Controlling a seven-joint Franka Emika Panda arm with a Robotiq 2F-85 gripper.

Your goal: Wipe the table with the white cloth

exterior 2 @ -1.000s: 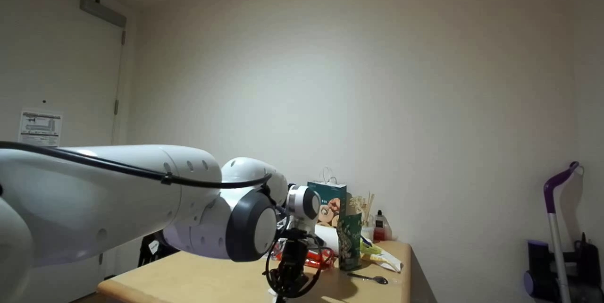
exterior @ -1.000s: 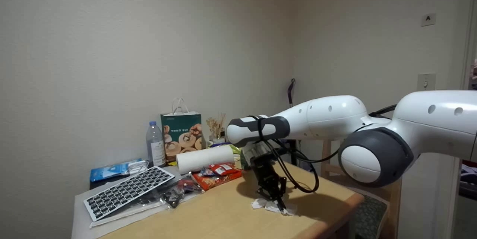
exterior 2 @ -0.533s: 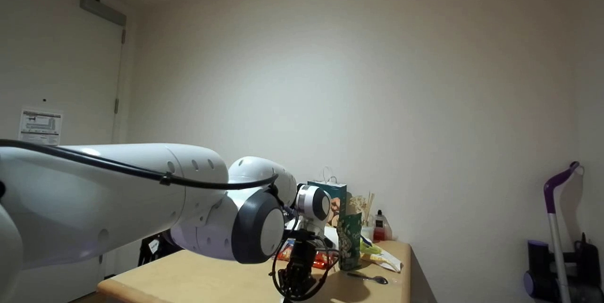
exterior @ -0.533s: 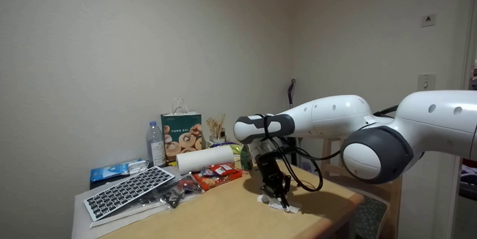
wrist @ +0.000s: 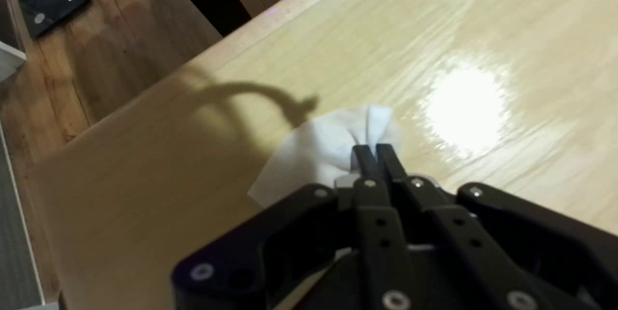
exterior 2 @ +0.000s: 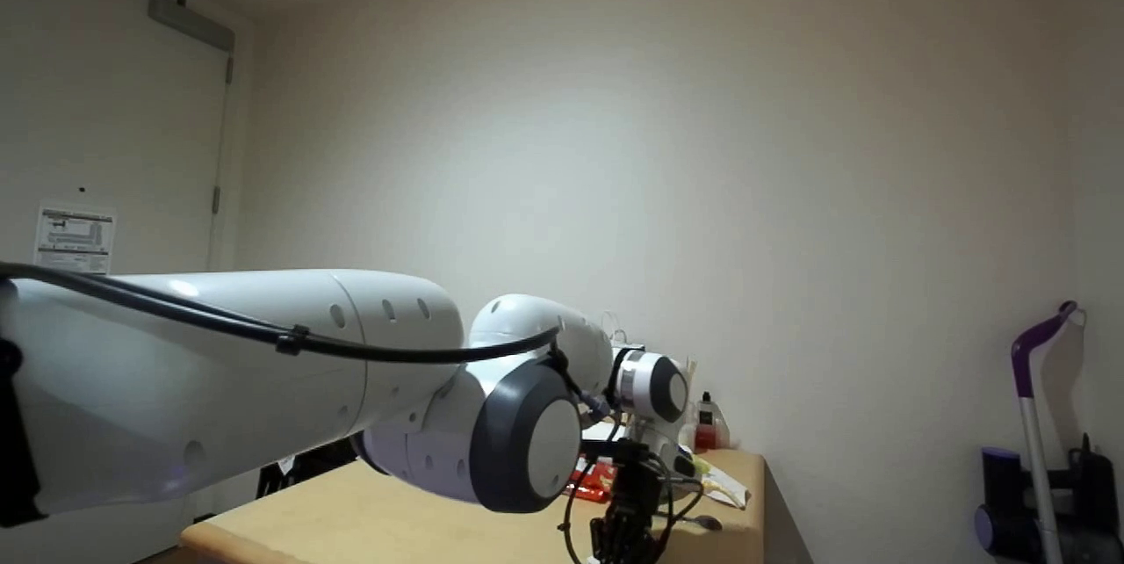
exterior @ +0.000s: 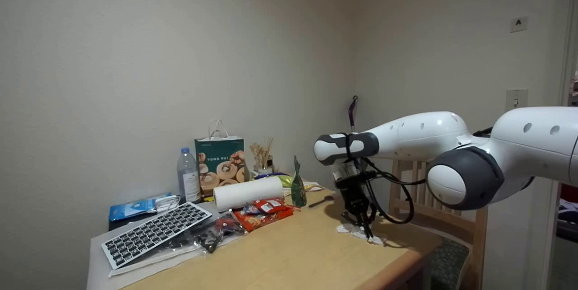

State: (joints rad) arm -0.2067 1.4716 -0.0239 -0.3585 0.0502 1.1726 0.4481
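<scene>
The white cloth (wrist: 304, 155) lies crumpled and fanned out on the light wooden table (wrist: 531, 20) in the wrist view. My gripper (wrist: 373, 147) is shut on it; a fold of cloth rises between the two black fingertips. In an exterior view the cloth (exterior: 347, 228) lies flat on the table (exterior: 280, 258) on both sides of my fingertips (exterior: 368, 234), near the table's right edge. The gripper leans clearly. In an exterior view my gripper (exterior 2: 622, 538) reaches the bottom of the picture, so the cloth there is mostly cut off.
Clutter stands along the table's back and left: a keyboard (exterior: 156, 234), a paper towel roll (exterior: 248, 193), red snack packets (exterior: 266, 211), a green pouch (exterior: 298, 190), a dark spoon (exterior: 321, 201), a bottle (exterior: 188, 177) and a paper bag (exterior: 220, 163). A chair (exterior: 478, 231) stands beyond the right edge.
My gripper has slid the cloth across the table to the right and somewhat away in an exterior view, towards the chair side. The green pouch and spoon have come into sight there.
</scene>
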